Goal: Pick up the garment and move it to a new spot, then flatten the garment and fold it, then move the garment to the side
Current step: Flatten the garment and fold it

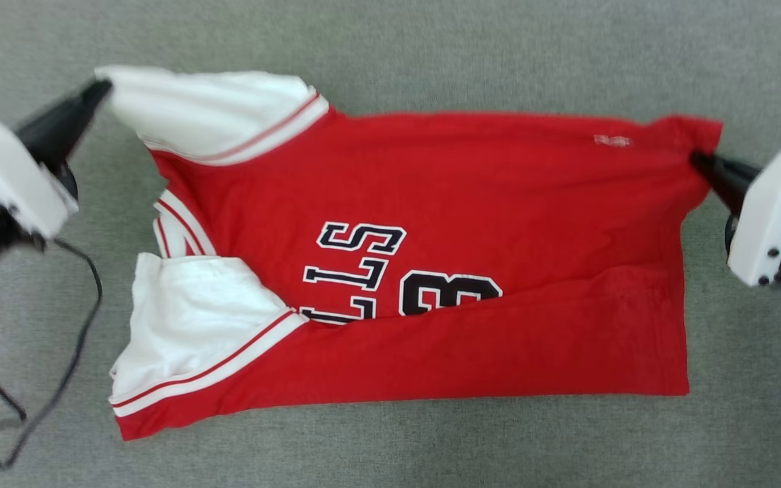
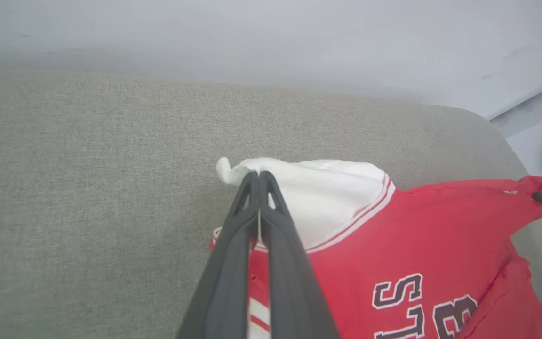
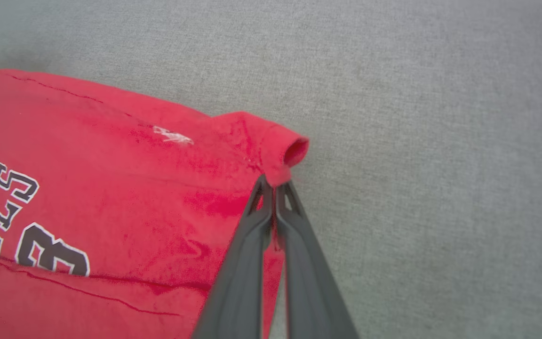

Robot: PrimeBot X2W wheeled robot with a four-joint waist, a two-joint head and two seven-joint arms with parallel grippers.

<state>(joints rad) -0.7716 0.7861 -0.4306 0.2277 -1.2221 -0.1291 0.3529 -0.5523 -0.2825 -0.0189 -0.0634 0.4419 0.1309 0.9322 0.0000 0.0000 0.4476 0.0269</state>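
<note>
red garment [image 1: 431, 203] shows black "lls" and "3"; small white label [image 1: 612, 140].

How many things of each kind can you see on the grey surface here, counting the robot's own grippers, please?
Garment: 1, the red T-shirt with white sleeves
Grippers: 2, the left gripper shut on a white sleeve and the right gripper shut on a red corner
Cable: 1, black cable beside the left arm
Total: 4
</note>
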